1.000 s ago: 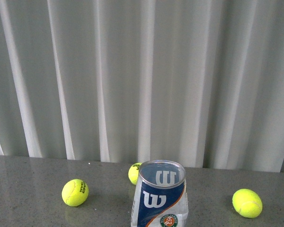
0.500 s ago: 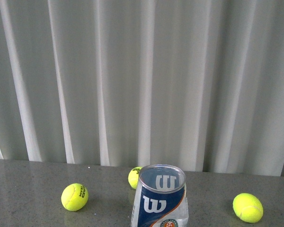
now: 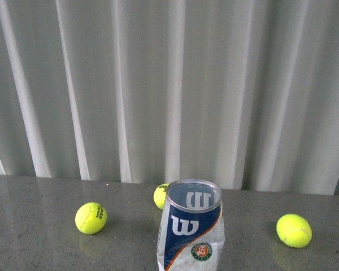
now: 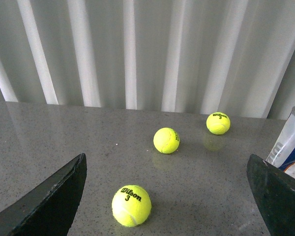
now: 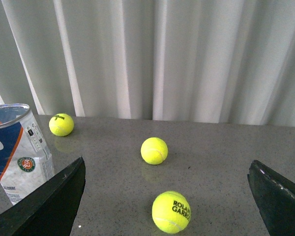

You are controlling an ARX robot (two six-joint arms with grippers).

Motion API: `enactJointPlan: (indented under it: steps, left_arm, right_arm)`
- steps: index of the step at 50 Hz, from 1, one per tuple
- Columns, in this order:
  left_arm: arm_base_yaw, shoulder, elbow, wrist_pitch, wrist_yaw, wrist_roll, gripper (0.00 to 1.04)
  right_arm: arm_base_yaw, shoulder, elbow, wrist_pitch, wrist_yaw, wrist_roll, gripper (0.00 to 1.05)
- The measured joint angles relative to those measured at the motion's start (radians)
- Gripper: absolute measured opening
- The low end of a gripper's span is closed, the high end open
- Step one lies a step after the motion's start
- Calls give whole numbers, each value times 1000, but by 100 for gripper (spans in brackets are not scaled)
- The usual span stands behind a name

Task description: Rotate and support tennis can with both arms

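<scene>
At the near middle of the grey surface point(image 3: 39, 237) the tennis can point(image 3: 190, 226) stands upright, mouth open, five tennis balls point(image 3: 91, 218) scattered around it, while both grippers' fingers point(image 4: 49, 199) point(image 5: 46, 201) are spread wide, holding nothing.

The tennis can point(image 3: 190, 226) stands upright near the desk's front edge, about midway between its sides. Its clear plastic is crinkled, its top open. Navy-white-orange label shows 1 white W and a round badge.
</scene>
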Motion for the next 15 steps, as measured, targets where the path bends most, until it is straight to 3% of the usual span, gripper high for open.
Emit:
enactJointPlan:
  steps: [15]
  left_arm:
    - [0, 0, 0, 0, 0, 0, 98]
  right_arm:
    - [0, 0, 0, 0, 0, 0, 98]
